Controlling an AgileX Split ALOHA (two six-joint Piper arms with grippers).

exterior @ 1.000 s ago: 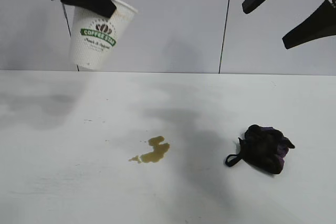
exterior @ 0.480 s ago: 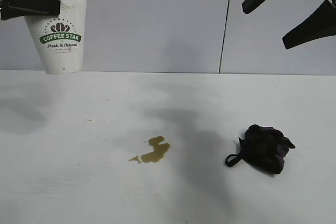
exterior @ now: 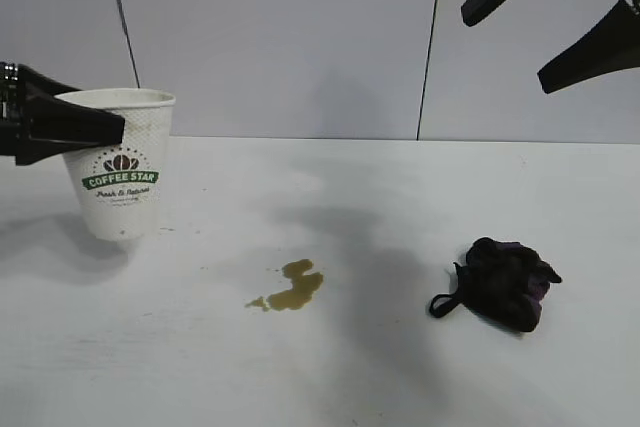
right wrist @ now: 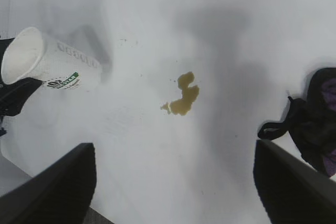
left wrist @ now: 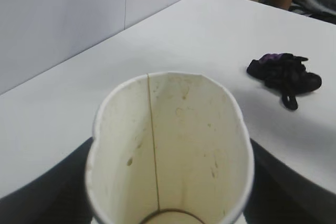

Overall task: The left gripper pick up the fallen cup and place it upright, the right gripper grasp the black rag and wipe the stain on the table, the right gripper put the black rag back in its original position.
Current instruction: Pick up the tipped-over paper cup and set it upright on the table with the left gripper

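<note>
Just 1 cup (exterior: pixel 121 177), 1 rag (exterior: pixel 504 281), 1 stain (exterior: pixel 293 287).

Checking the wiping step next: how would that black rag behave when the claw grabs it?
The rag lies crumpled in folds, so it is probably floppy and would bunch up. It looks light and unlikely to roll. Its thin loop trails loose and might snag or dangle.

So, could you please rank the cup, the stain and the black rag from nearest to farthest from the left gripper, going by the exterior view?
1. The cup, clamped in the left gripper at the table's left side.
2. The stain, near the middle.
3. The black rag, far over on the right.
</note>
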